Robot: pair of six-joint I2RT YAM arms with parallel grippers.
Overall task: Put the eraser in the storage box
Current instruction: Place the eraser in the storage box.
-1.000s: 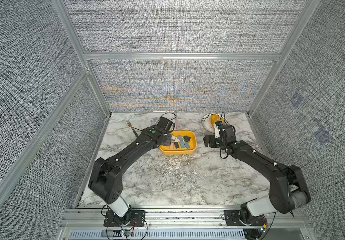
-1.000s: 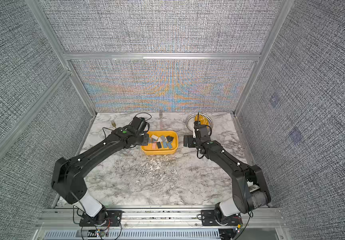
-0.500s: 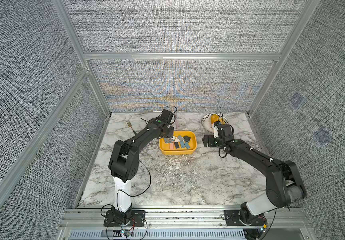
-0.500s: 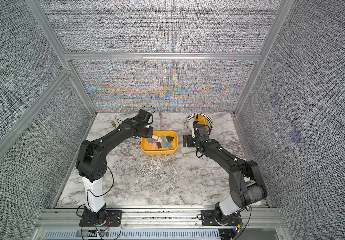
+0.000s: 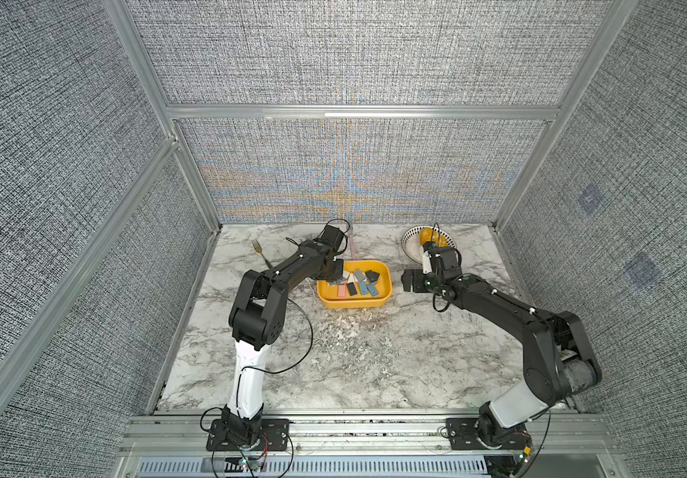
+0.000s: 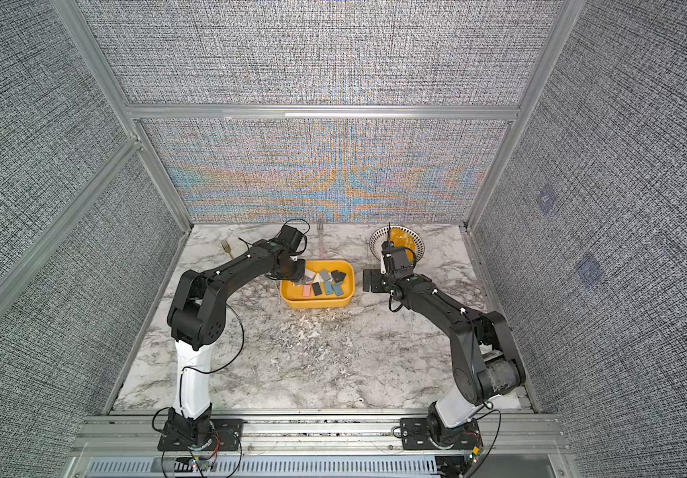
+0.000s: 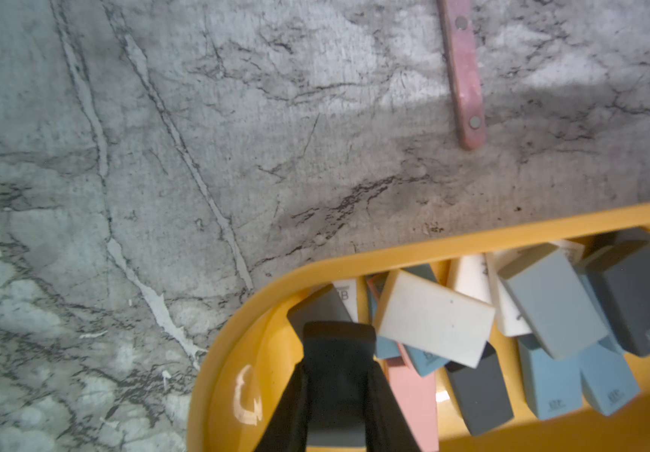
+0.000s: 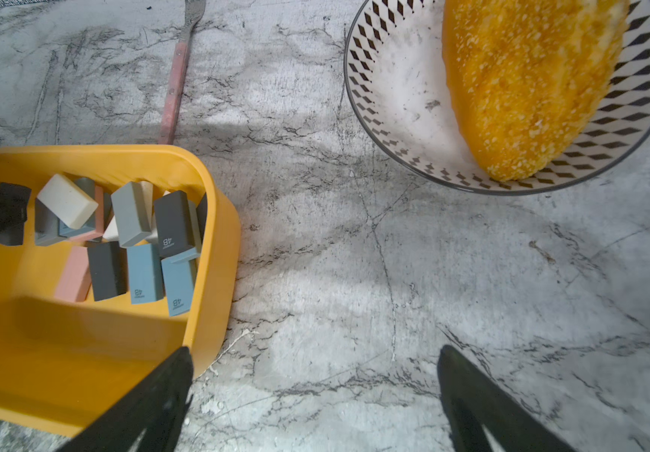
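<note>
Left wrist view: my left gripper [image 7: 337, 391] pinches the dark grey eraser [image 7: 337, 352] low inside the storage box [image 7: 393, 254], beside the other erasers [image 7: 433, 317]. My left elbow has risen since a second ago. My right gripper [image 8: 315, 371] hangs spread beside the box, hardly moved.

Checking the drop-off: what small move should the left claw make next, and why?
Probably open the left claw: it is shut on a dark eraser that hangs inside the rim of the yellow box, over a bare corner beside the other erasers.

eraser [image 7: 337, 407]: partly hidden by left tool [image 7: 337, 364] | fork [image 7: 463, 78]: head cut off
</note>
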